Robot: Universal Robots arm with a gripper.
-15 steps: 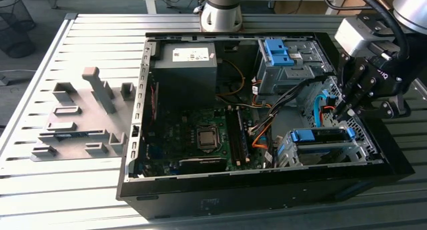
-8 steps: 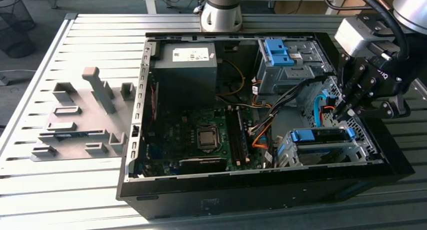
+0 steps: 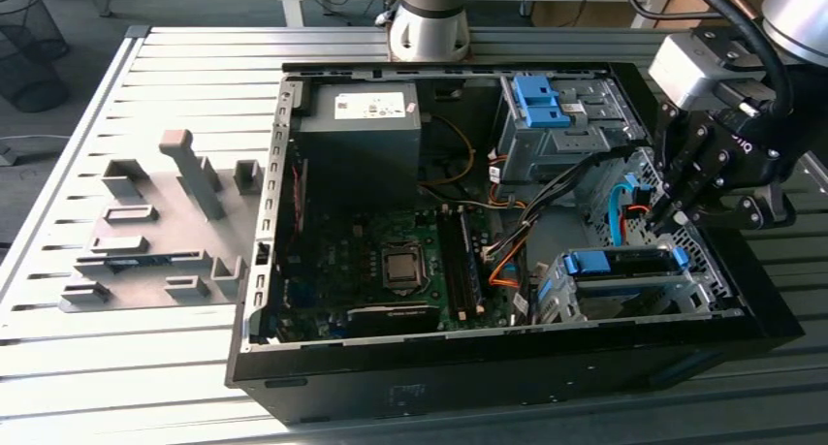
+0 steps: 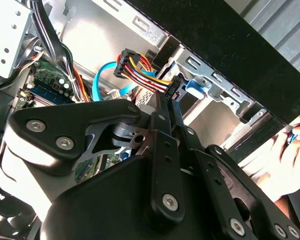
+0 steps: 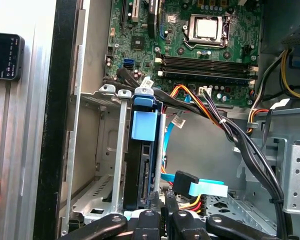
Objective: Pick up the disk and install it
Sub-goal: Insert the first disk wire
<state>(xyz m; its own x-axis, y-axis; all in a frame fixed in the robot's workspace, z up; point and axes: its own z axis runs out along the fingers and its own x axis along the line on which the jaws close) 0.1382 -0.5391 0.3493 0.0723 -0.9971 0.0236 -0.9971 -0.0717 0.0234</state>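
Work is taking place inside an open computer case (image 3: pixel 518 367) that is lying on a slatted metal table (image 3: pixel 169 367). In the exterior view the gripper (image 3: pixel 662 222) is hanging over the side of the case towards the exterior view's right, just above the metal drive cage (image 3: pixel 569 295) in the near corner. The disk (image 3: pixel 621 264) is already sitting in this cage, with its blue frame showing on top. In the first wrist view the disk (image 5: pixel 140 175) is standing on its edge between the cage walls, and its blue tab is pointing towards the motherboard (image 5: pixel 205 50). In the second wrist view the two fingers (image 4: pixel 162 120) are lying almost together, with only a thin slit between them. Their tips are reaching a black plug (image 4: pixel 173 86) with red, yellow and black wires (image 4: pixel 140 72), just beside the blue frame. I cannot tell whether the fingers are really pinching the plug or only touching it. A light blue flat cable (image 5: pixel 207 189) is lying near the gripper (image 5: pixel 165 200) in the first wrist view. Further back in the case, a grey power supply (image 3: pixel 363 125) is sitting beside a second cage carrying a bare blue bracket (image 3: pixel 537 101). A grey holder with several slots (image 3: pixel 155 241) is resting on the table, right next to the case on the exterior view's left. A person's hand (image 4: pixel 290 155) is showing beyond the black wall of the case in the second wrist view.
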